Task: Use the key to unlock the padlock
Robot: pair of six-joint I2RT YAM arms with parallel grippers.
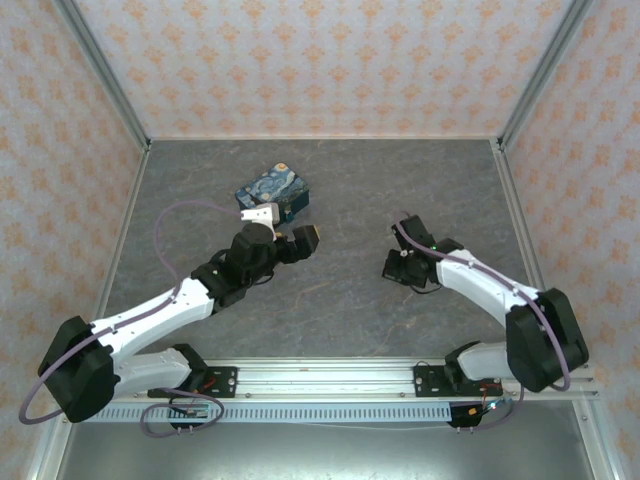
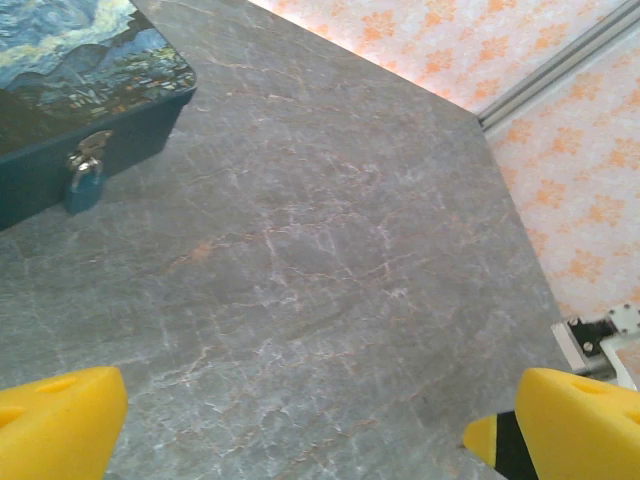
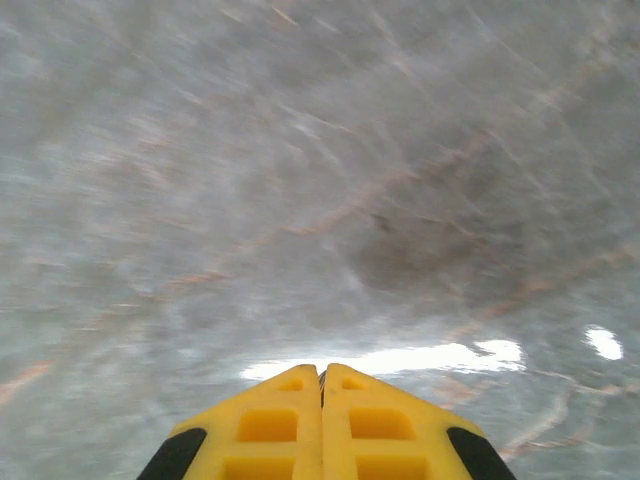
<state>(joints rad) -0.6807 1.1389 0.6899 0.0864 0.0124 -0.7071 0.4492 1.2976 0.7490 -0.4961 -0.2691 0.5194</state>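
Note:
The teal-blue padlock (image 2: 84, 188) hangs by its grey shackle from the hasp on the front of the blue swirl-print box (image 2: 70, 60), at the upper left of the left wrist view. My left gripper (image 2: 300, 425) is open and empty above bare table, well to the right of the padlock; its yellow fingers (image 2: 55, 420) sit in the bottom corners. From above, the left gripper (image 1: 300, 240) hovers just right of the box (image 1: 272, 190). My right gripper (image 3: 321, 370) is shut, tips pressed together close over the table, at the table's right middle (image 1: 397, 268). The key is hidden.
The grey marbled table (image 1: 350, 180) is walled by orange-patterned panels with metal posts (image 1: 540, 75) at the back corners. A rail (image 1: 320, 380) with the arm bases runs along the near edge. A patch of bright glare (image 3: 400, 358) lies on the table by the right fingertips.

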